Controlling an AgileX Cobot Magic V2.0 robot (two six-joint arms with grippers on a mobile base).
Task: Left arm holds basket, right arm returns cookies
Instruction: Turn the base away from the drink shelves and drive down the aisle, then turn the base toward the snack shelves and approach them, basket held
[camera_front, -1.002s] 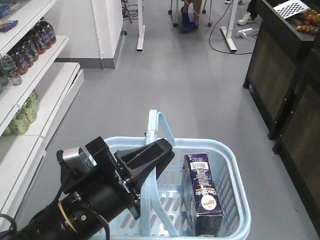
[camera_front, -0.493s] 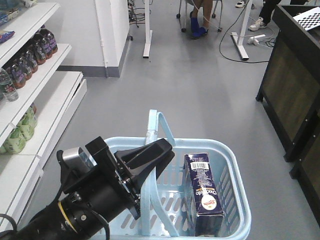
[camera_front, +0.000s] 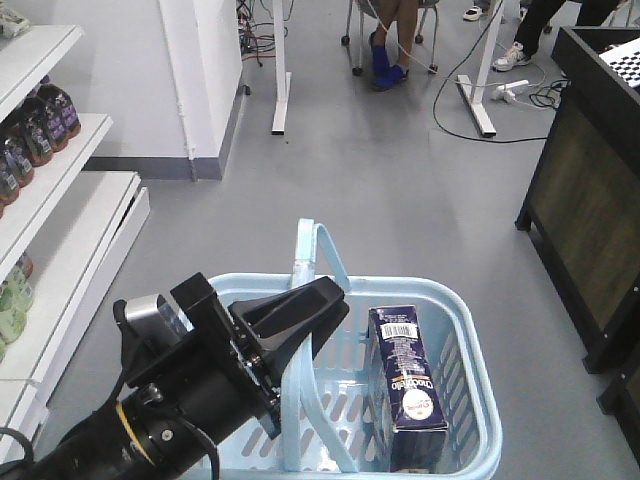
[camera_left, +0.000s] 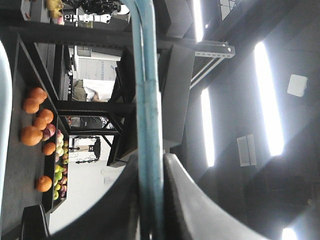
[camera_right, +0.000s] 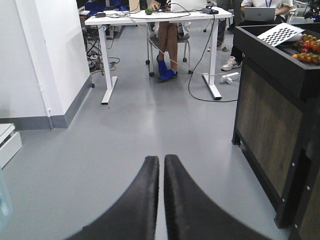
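In the front view my left arm (camera_front: 190, 390) reaches up from the lower left, and my left gripper (camera_front: 312, 300) is shut on the hoop handle (camera_front: 315, 255) of the pale blue basket (camera_front: 465, 330). The dark navy cookies carton (camera_front: 405, 385) lies inside the basket at its right side. In the left wrist view the blue handle (camera_left: 148, 100) runs straight between the closed jaws of the left gripper (camera_left: 150, 165). In the right wrist view my right gripper (camera_right: 161, 159) is shut and empty, pointing over bare grey floor, apart from the basket.
White shelves (camera_front: 60, 215) with bottled drinks stand at the left. A dark wooden counter (camera_front: 590, 180) stands at the right, with fruit on top in the right wrist view (camera_right: 307, 52). White desk legs (camera_front: 280, 70), cables and a seated person's feet (camera_front: 385, 60) lie ahead.
The whole scene has shifted: shelves slid further left and the counter further right and nearer, so the base has moved or turned. Left gripper, basket and carton keep their places in frame.
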